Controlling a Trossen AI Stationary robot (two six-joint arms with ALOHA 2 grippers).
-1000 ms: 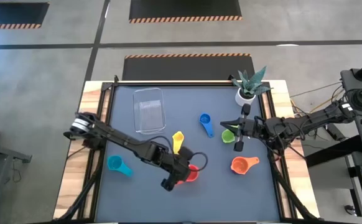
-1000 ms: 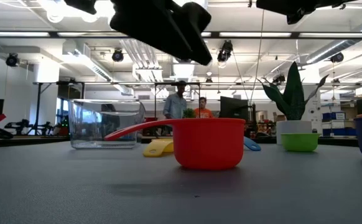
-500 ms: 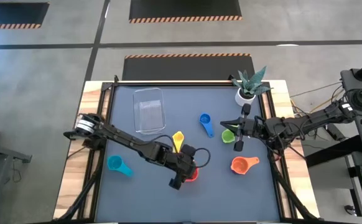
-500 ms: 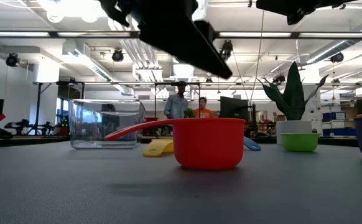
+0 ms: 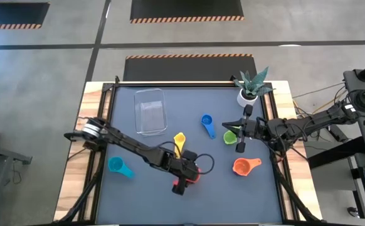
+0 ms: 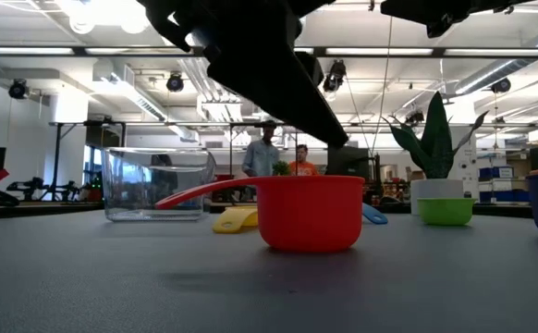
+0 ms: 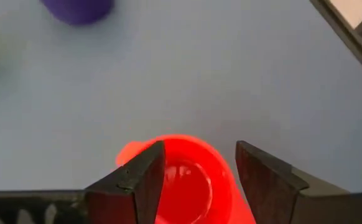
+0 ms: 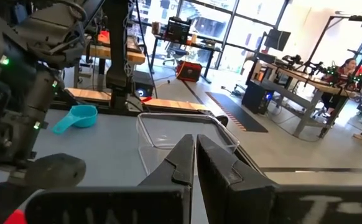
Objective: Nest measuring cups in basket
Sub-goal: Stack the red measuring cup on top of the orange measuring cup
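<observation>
Measuring cups are being seen scattered on the table: the red cup point(image 7: 182, 186) is being straddled by the left gripper point(image 7: 198, 182), fingers partly open and apart from it. Farther off, the right gripper point(image 5: 242, 133), fingers pressed together, is being held near the green cup point(image 5: 230, 136). Farthest, the basket point(image 5: 150, 112) is being shown.

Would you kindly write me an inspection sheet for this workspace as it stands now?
Surface: dark table mat, wooden edges.
Job's things: clear basket empty; red cup, yellow cup, blue cup, green cup, orange cup, teal cup loose on mat; purple cup in left wrist view.
Clutter: potted plant.
Claws: left claw open over red cup; right claw shut, near green cup.
Cables: black loop.
Surroundings: people behind.
</observation>
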